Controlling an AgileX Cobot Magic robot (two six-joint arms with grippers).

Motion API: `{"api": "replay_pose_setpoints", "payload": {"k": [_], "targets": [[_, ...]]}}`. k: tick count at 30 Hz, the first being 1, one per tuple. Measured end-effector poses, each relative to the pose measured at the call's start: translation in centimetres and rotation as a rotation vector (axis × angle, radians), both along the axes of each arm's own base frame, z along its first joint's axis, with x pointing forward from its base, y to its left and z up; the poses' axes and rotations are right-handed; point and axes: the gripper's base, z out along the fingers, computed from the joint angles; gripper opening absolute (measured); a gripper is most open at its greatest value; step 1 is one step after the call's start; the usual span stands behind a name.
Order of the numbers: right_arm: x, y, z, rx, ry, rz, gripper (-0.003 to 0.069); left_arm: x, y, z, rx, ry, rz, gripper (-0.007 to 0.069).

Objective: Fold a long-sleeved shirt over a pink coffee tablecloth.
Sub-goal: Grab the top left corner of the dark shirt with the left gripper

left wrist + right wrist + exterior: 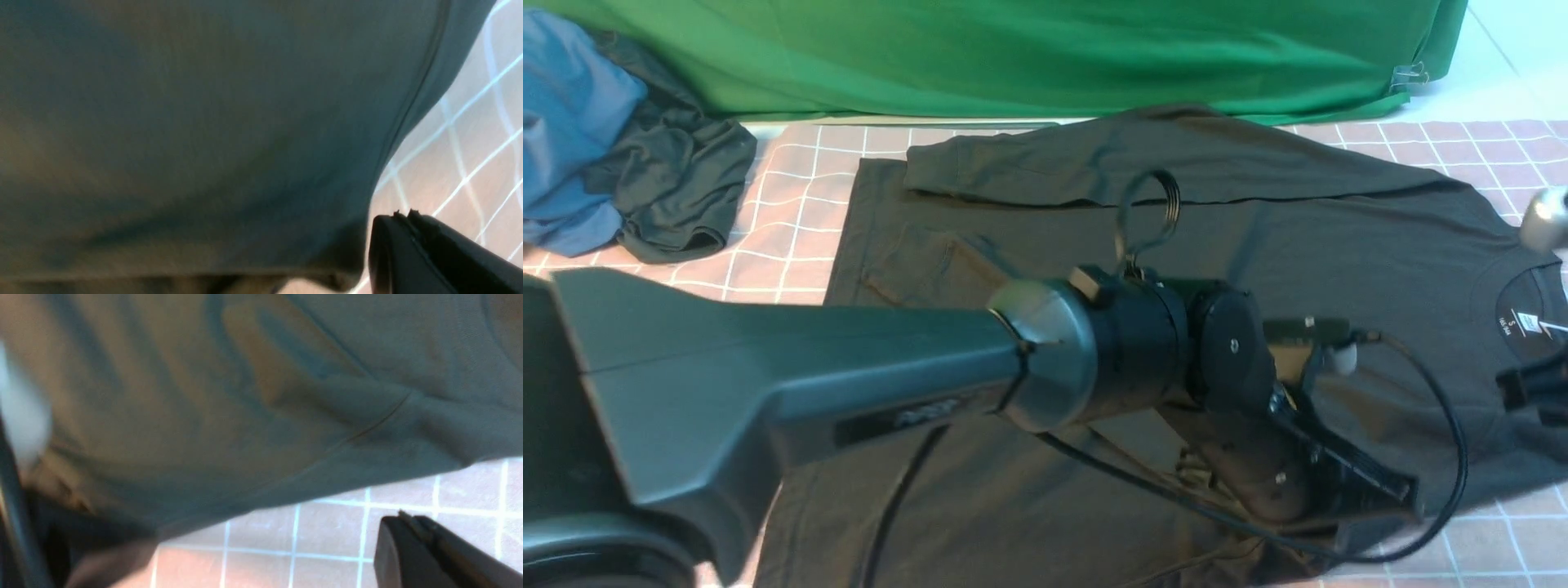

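Shirt [1339, 245], matte dark grey, on gridded tablecloth [792, 220]

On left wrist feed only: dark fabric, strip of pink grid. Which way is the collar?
Observer: Front view shows the long-sleeved shirt lying flat, with its collar toward the robot's right.
Operator: Sleeves?
Observer: One sleeve is folded across the body along the far edge.
Operator: Right gripper?
Observer: In the right wrist view, the right gripper has its jaws shut and empty. It is over the pink coffee tablecloth, just off the shirt's edge.
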Motion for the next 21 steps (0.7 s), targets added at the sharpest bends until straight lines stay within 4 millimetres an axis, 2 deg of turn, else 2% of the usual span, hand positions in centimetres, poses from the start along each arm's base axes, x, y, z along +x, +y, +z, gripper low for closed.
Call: {"api": "replay_pose_setpoints", "payload": {"k": [3,8,12,13,14,15,17,18,20,21], "targets": [[1.5,-0.8,-0.1,0.057,0.034,-0.003,0.0034,-1.1,-0.5,-0.3,0.012,0.033,-0.034,0.0026],[3.0,-2.5,-1.5,0.111,0.103,-0.045,0.0034,-2.7,-1.5,-0.4,-0.001,0.044,-0.08,0.0026],[3.5,-2.8,-2.4,0.119,0.144,-0.027,0.0034,-3.0,-1.5,1.0,-0.01,0.002,-0.126,0.0026],[3.7,-2.6,-2.6,0.134,0.153,-0.013,0.0034,-2.7,-1.2,2.4,-0.015,-0.04,-0.119,0.0026],[3.7,-2.6,-2.7,0.135,0.156,-0.005,0.0034,-2.6,-1.1,2.7,-0.021,-0.045,-0.117,0.0026],[4.0,-2.3,-3.2,0.157,0.171,0.016,0.0034,-1.8,-0.4,4.4,-0.023,-0.098,-0.077,0.0026],[4.4,-2.2,-3.7,0.165,0.19,0.025,0.0034,-0.9,0.2,5.4,-0.029,-0.127,-0.037,0.0026],[4.7,-2.2,-4.4,0.17,0.211,0.026,0.0034,0.3,0.9,5.9,-0.035,-0.141,0.014,0.0026],[5.5,-2.2,-5.6,0.171,0.237,0.022,0.0034,1.7,1.5,5.6,-0.036,-0.136,0.064,0.0026],[6.1,-2.2,-6.5,0.172,0.248,0.018,0.0034,2.8,1.8,4.3,-0.027,-0.11,0.098,0.0026]]}}
